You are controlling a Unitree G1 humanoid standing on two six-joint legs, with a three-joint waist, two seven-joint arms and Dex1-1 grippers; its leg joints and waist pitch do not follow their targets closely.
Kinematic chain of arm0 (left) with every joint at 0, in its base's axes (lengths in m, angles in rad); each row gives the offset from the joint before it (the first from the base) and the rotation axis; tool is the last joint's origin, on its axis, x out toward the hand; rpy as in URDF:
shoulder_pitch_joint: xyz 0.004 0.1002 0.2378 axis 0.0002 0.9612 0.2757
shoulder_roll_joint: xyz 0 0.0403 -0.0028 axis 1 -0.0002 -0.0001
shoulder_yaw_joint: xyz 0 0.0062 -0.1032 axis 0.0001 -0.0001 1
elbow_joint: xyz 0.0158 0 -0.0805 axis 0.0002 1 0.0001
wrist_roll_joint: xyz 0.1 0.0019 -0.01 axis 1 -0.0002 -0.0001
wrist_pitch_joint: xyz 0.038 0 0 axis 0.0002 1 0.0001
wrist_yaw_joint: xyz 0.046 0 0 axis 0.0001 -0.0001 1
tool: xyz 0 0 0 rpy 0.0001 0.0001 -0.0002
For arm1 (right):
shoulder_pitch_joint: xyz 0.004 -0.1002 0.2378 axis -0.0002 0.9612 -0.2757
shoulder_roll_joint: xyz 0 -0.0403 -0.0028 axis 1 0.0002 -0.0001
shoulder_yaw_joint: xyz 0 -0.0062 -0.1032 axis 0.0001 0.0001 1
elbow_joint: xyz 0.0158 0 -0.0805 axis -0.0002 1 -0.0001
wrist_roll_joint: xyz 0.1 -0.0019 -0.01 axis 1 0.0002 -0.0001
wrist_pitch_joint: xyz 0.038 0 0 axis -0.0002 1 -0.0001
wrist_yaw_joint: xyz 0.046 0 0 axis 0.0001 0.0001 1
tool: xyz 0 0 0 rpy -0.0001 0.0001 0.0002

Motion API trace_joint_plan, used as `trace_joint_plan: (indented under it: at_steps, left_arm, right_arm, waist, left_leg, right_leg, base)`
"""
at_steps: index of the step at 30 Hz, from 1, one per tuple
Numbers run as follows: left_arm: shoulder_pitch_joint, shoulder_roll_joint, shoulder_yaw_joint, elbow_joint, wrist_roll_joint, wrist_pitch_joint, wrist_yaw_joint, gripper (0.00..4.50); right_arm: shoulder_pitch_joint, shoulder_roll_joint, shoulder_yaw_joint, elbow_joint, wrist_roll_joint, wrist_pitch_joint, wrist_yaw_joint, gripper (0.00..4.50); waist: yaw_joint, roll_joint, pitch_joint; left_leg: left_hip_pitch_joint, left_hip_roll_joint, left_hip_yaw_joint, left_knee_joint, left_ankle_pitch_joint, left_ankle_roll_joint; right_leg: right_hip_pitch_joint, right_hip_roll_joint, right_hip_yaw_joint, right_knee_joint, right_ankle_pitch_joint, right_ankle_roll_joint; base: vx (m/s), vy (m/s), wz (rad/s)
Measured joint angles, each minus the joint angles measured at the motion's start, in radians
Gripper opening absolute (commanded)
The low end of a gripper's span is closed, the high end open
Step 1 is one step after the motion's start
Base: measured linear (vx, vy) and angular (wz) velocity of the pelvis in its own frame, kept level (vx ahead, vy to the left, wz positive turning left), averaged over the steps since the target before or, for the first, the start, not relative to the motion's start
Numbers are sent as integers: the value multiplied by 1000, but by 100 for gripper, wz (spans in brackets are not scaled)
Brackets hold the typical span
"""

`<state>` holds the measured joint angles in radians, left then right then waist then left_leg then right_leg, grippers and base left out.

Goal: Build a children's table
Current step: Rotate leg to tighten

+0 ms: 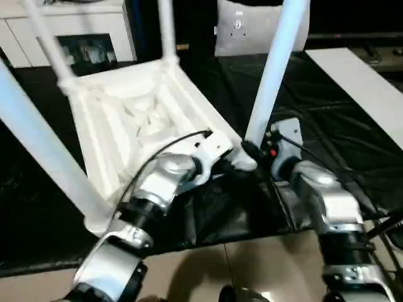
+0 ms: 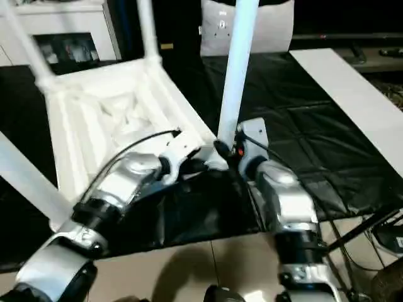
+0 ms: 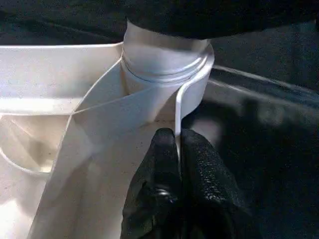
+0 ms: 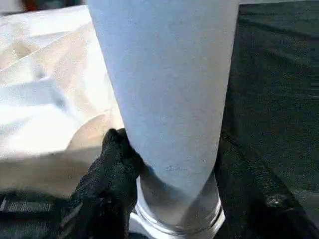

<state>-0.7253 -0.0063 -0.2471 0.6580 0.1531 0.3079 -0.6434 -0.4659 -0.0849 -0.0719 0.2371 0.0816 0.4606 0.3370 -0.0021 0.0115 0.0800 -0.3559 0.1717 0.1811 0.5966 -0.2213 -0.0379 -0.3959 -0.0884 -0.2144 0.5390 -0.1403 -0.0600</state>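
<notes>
The children's table point(image 1: 138, 119) lies upside down on a black cloth, ribbed underside up, with several white legs standing in its corner sockets. My left gripper point(image 3: 178, 144) is shut on the thin rim wall point(image 3: 177, 112) right beside the near right corner socket point(image 3: 199, 84). The leg point(image 1: 274, 69) in that socket rises tall and leans slightly right. My right gripper point(image 1: 254, 151) is closed around this leg's base. One black finger point(image 4: 114, 149) presses against the leg point(image 4: 169, 89), and the other shows on its opposite side.
A white cabinet with glass doors point(image 1: 88, 38) stands at the back left. A flat white board point(image 1: 362, 88) lies on the black cloth point(image 1: 327, 126) at the right. A tall near-left leg point(image 1: 38, 145) crosses the view. Beige floor point(image 1: 252, 264) lies closest to me.
</notes>
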Motion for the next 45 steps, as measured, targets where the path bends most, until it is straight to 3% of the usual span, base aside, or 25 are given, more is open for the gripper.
trace_joint_plan:
  at_steps: [2,6,10,17,24,27,32,34,45]
  left_arm:
    - [-4,-9,-3,0,2,1,18,0]
    - [-6,-6,-7,-1,2,-1,10,0]
    - [-5,36,-33,-8,-2,-31,-81,0]
    - [31,137,-80,-53,-35,-120,-290,0]
    - [70,270,-97,-83,-81,-250,-513,0]
    - [74,309,-106,-92,-93,-276,-598,0]
    - [86,345,-136,-93,-125,-367,-737,0]
    - [86,351,-145,-93,-128,-386,-759,0]
    - [86,342,-162,-84,-131,-416,-794,0]
  right_arm:
    - [0,7,-1,0,-3,-17,-28,264]
    - [9,-1,-1,2,-1,-41,-3,283]
    - [35,-53,0,2,44,-62,115,316]
    - [70,-252,25,-17,142,-100,467,376]
    - [104,-430,71,-18,190,-156,810,439]
    - [104,-450,84,-15,197,-190,892,439]
    - [91,-469,152,23,206,-221,1029,439]
    - [87,-469,169,28,207,-235,1065,412]
    - [78,-453,237,61,209,-255,1155,313]
  waist:
    - [5,1,-1]
    - [9,1,0]
    - [21,1,0]
    - [50,1,0]
    - [67,1,0]
    - [77,1,0]
    - [113,1,0]
    - [121,1,0]
    - [121,0,0]
  left_leg:
    - [-3,0,1,1,-1,2]
    - [-5,0,2,2,-2,3]
    - [-4,0,2,3,-1,3]
    - [0,0,3,6,-1,3]
    - [1,1,3,7,-1,3]
    - [1,1,4,7,-1,3]
    - [1,1,6,9,-2,4]
    - [1,1,6,10,-2,4]
    - [3,1,7,14,-2,4]
  right_leg:
    - [-5,0,2,1,0,0]
    - [-7,0,3,4,-1,-1]
    - [-8,0,3,5,0,-2]
    - [-7,-1,4,7,0,-3]
    - [-7,-1,4,9,0,-3]
    - [-7,-1,5,9,0,-3]
    - [-7,-2,5,10,0,-3]
    - [-7,-3,5,11,0,-3]
    - [-6,-4,6,16,0,-2]
  base:
    - [0,0,0]
    - [0,0,0]
    - [0,0,0]
    - [0,0,0]
    - [0,0,0]
    - [0,0,0]
    - [0,0,0]
    - [0,0,0]
    - [0,0,0]
